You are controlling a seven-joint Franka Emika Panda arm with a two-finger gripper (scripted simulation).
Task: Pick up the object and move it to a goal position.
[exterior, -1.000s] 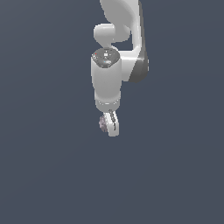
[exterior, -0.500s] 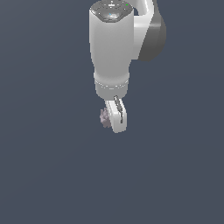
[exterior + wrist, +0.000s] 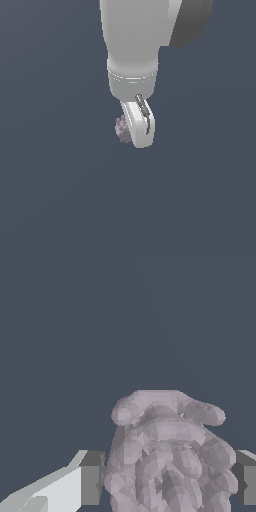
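One gripper (image 3: 131, 131) held the lump (image 3: 121, 129) clamped between both fingers (image 3: 90, 478), clear of the floor; we judged a steady squeeze and smooth travel best.

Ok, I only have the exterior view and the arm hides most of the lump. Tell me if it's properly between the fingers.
Observer: Yes. In the wrist view the lump sits between both fingers, one on each side.
Operator: Describe its surface.
Observer: Bumpy, mottled pinkish-grey, made of many rounded knobs.
Operator: Check under it.
Observer: Only plain dark background shows beyond the lump there; no surface or marker is visible.
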